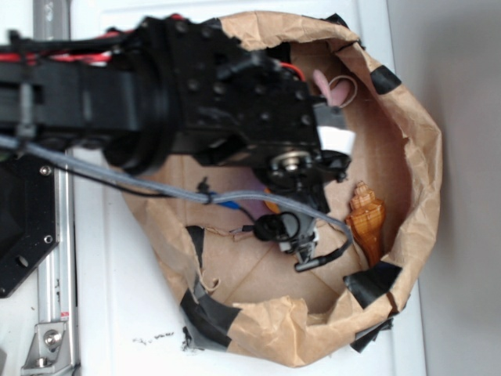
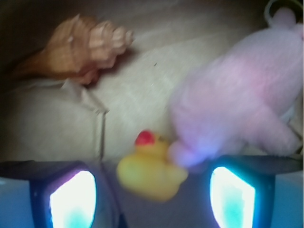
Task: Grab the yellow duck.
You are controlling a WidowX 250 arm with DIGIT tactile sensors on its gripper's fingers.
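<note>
Between the spread claw point(image 2: 152, 197) fingers sits the yellow duck point(image 2: 151, 168), ungripped.

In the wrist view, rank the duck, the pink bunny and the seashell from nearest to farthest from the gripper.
1. yellow duck: between the jaws of the gripper, nearest.
2. pink plush bunny: right side, just above the right jaw, against the duck.
3. brown seashell: upper left, farthest.

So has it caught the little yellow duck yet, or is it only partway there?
Partway. Done: the pincer is inside the paper bag, lined up with the yellow duck between its open fingers. In hand: closing in. Left: squeezing shut and lifting. The pink bunny sits against the duck.
</note>
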